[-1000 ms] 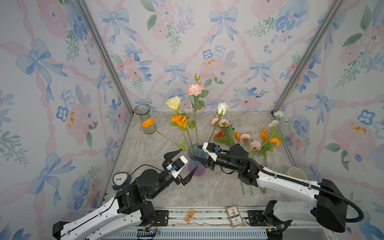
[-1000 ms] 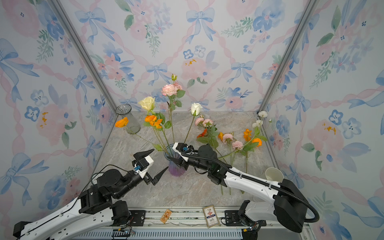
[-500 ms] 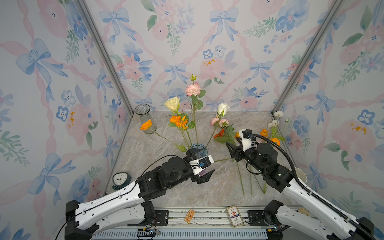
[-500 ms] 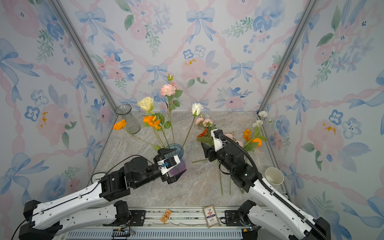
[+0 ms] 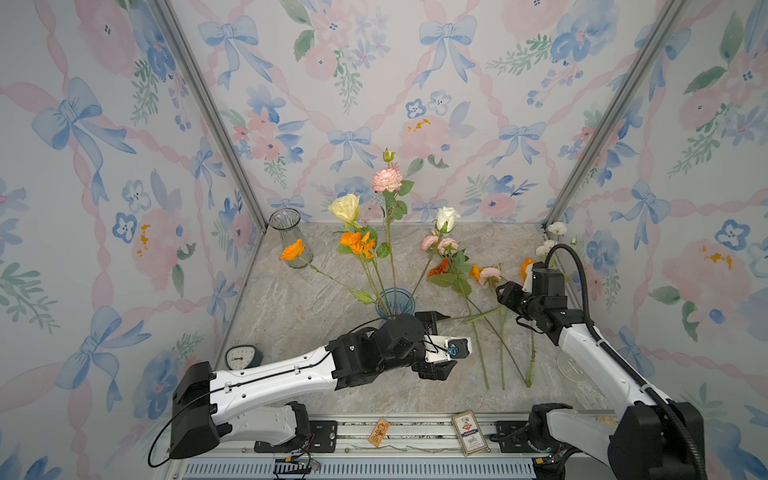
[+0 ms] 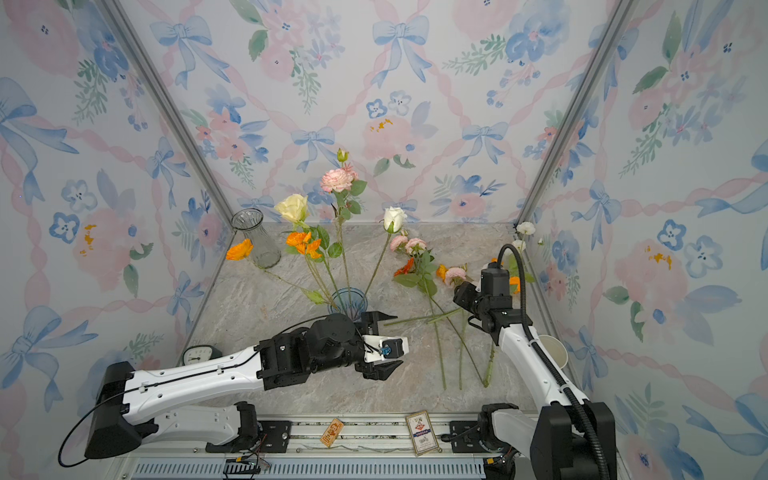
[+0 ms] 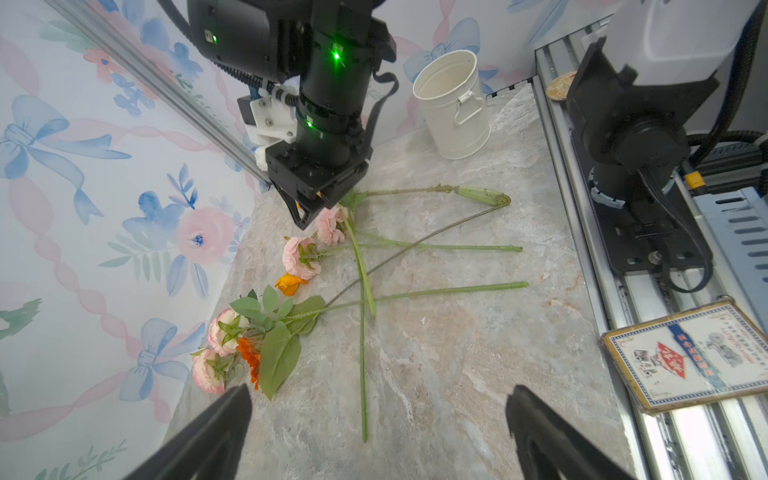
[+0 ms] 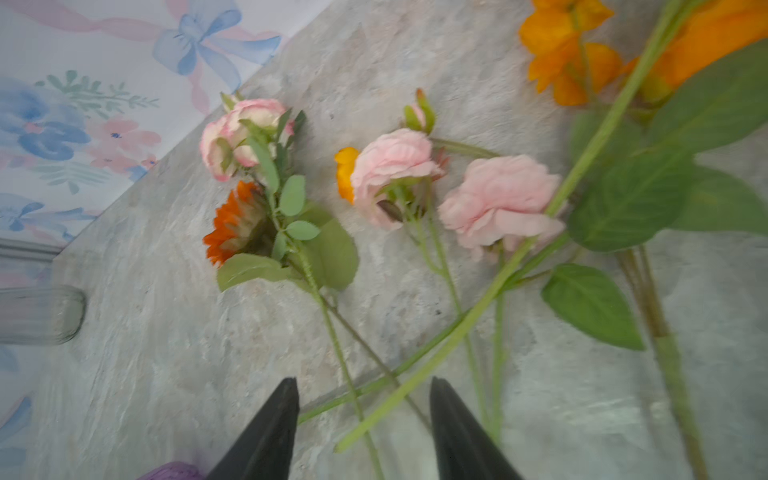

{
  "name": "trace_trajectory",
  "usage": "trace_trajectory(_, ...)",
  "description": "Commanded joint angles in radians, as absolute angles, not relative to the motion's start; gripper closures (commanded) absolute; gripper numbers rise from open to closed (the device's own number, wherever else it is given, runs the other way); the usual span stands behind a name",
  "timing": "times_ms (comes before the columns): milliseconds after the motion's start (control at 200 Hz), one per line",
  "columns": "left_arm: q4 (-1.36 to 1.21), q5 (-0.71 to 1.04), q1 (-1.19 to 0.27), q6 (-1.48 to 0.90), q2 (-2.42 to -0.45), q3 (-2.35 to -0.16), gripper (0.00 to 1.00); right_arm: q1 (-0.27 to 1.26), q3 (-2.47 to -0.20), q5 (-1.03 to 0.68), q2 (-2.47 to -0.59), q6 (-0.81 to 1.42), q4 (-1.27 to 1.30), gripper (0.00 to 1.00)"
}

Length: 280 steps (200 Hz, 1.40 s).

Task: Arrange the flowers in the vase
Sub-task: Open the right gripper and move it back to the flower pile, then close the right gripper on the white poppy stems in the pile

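Some green-stemmed flowers [image 5: 388,180] in the blue glass vase [image 5: 406,306], more strewn on marble tabletop [image 5: 316,299]; left pincer [image 7: 380,395] wide, right pincer [image 8: 363,382] half-open, both empty.

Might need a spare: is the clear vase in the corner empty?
Empty: the clear vase holds no stems; the orange bloom by it rises from the blue vase.

The desk [image 5: 316,299] looks like matt, veined grey stone. The flowers [image 8: 498,199] have soft cloth petals on smooth plastic stems. The blue vase [image 5: 409,301] and the ribbed clear vase [image 5: 288,235] are glossy glass; the cream pail [image 7: 449,108] is smooth painted metal.
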<state>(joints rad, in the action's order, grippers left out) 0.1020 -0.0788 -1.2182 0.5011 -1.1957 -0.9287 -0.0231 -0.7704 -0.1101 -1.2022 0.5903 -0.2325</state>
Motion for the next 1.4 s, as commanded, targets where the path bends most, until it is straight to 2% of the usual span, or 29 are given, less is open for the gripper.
trace_trajectory(0,0.061,-0.094,-1.239,0.485,-1.179,-0.895,0.02,-0.125,-0.873,-0.153,-1.307,0.611,-0.213,0.54)
trace_trajectory(115,0.056,-0.093,-1.241,0.468,-1.175,-0.896,0.02,-0.172,-0.953,-0.179,-1.455,0.63,-0.168,0.57)
trace_trajectory(255,0.01,-0.184,-1.242,0.46,-1.173,-0.877,0.02,-0.243,-0.987,-0.323,-1.623,0.74,-0.05,0.62)
trace_trajectory(345,-0.068,-0.228,-1.24,0.457,-1.169,-0.839,0.02,-0.249,-1.011,-0.297,-1.678,0.726,-0.061,0.63)
trace_trajectory(520,-0.104,-0.291,-1.237,0.457,-1.167,-0.825,0.02,-0.25,-1.033,-0.238,-1.689,0.679,-0.124,0.63)
trace_trajectory(890,-0.104,-0.269,-1.234,0.457,-1.158,-0.818,0.02,-0.248,-1.022,-0.151,-1.675,0.631,-0.184,0.64)
trace_trajectory(1215,-0.102,-0.252,-1.236,0.456,-1.164,-0.815,0.02,-0.251,-1.027,-0.159,-1.749,0.631,-0.154,0.65)
trace_trajectory(1395,-0.101,-0.252,-1.235,0.457,-1.167,-0.813,0.02,-0.25,-1.046,-0.173,-1.8,0.631,-0.128,0.69)
